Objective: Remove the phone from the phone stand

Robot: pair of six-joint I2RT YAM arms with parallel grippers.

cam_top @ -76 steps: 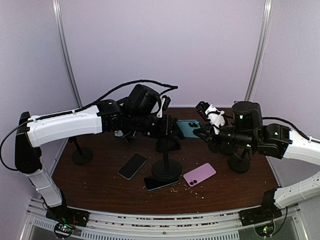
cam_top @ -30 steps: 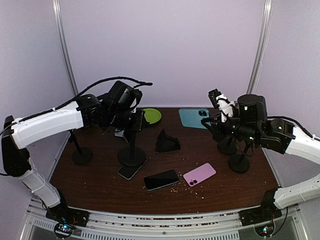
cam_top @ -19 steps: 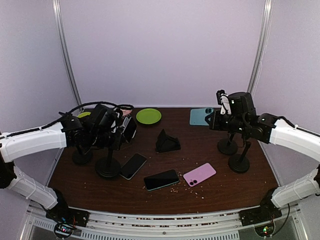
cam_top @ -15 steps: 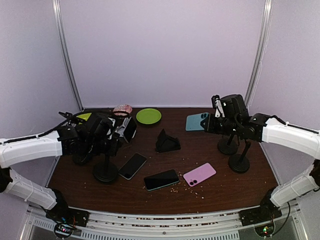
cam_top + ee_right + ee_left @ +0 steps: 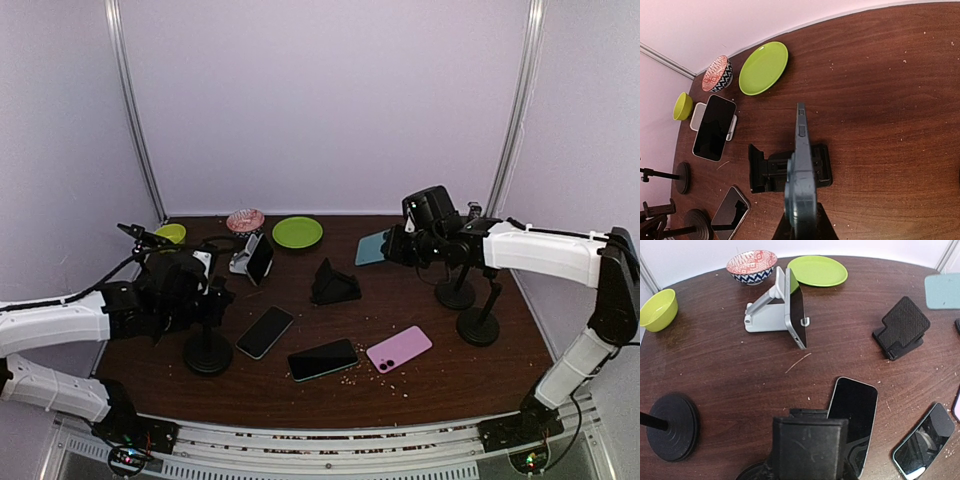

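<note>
A teal phone (image 5: 371, 248) hangs above the back of the table with my right gripper (image 5: 396, 245) shut on its right end. The right wrist view shows this phone (image 5: 802, 160) edge-on between the dark fingertips (image 5: 824, 229) of that gripper (image 5: 803, 226). My left gripper (image 5: 207, 300) is shut on the head of a black pole phone stand, whose round base (image 5: 208, 352) rests on the table at the front left. That empty stand head (image 5: 810, 445) fills the bottom of the left wrist view and hides the jaws. The phone and the stand are far apart.
Three phones lie flat: black (image 5: 265, 331), dark teal-edged (image 5: 323, 360), pink (image 5: 399, 349). A folded black stand (image 5: 335, 284) sits mid-table. A silver stand holding a phone (image 5: 254, 258), a green plate (image 5: 297, 232) and two bowls (image 5: 245, 219) are at the back left. Two pole stands (image 5: 478, 325) are on the right.
My left gripper carried the black stand leftward and nearer, and set its base down at the front left. My right gripper moved toward the back and lower with the teal phone.
</note>
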